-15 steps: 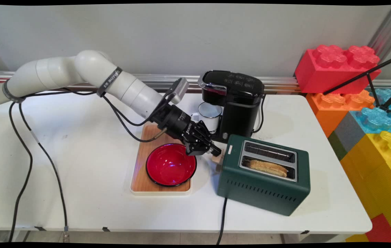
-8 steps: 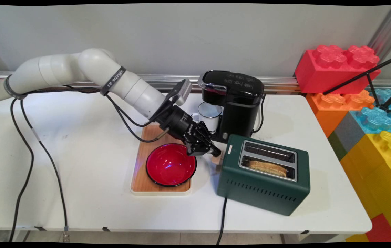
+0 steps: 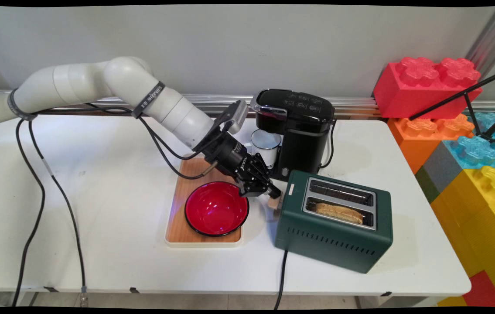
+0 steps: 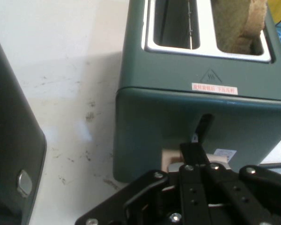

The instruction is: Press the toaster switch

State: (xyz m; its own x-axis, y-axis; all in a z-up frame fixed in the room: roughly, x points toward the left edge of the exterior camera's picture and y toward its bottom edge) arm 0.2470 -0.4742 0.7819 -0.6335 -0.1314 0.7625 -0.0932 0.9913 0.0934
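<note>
While the jaws (image 3: 273,192) press closed against the toaster's wooden lever (image 3: 275,202) | green toaster (image 3: 334,222) stands on the white surface (image 3: 99,196), toast (image 3: 339,212) in its near slot | red bowl (image 3: 216,208) on wooden tray (image 3: 177,226) just left | coffee maker (image 3: 299,131) with white mug (image 3: 265,146) behind.

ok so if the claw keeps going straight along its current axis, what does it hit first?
Most likely the green toaster: the claw points at its end face, right at the wooden lever knob by the slot. Contact may already exist; depth there is unclear.
</note>
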